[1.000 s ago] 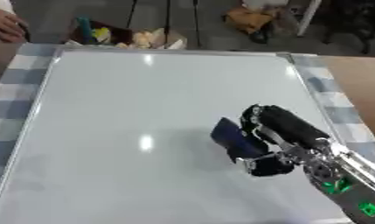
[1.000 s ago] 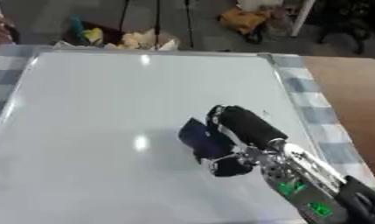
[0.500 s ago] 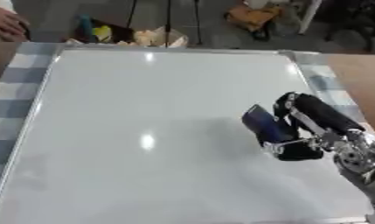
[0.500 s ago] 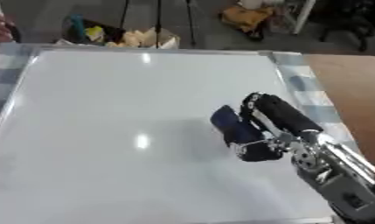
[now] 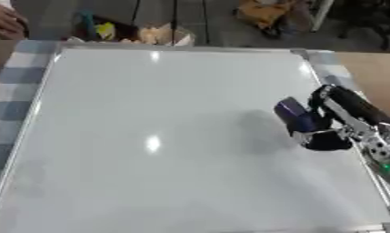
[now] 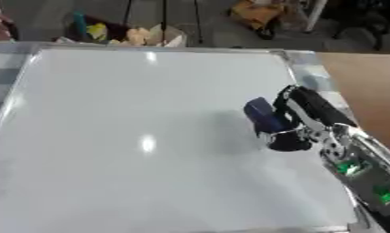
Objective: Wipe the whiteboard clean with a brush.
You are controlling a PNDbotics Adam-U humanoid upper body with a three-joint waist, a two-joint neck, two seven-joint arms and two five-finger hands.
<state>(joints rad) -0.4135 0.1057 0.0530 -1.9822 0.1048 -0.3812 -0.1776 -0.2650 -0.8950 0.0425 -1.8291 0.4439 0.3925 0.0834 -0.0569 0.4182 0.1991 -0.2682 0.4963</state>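
Note:
A large whiteboard (image 5: pixel 150 136) with a silver frame fills most of both views; its surface looks bare, with only light glare spots. My right hand (image 5: pixel 341 116) reaches in from the lower right and is shut on a dark blue brush (image 5: pixel 296 117), which it holds above the board near the right edge, about mid-height. The same brush (image 6: pixel 265 117) shows in the right eye view, left of the black fingers. My left hand is in no view.
The board lies on a blue-and-white checked cloth (image 5: pixel 15 77). A brown table surface (image 5: pixel 372 68) shows at the right. Beyond the far edge stands a bin with yellow and tan items (image 5: pixel 134 32). A person's hand (image 5: pixel 7 20) rests at the far left corner.
My right hand has carried the brush rightward and farther up the board, from the lower middle right toward the right edge.

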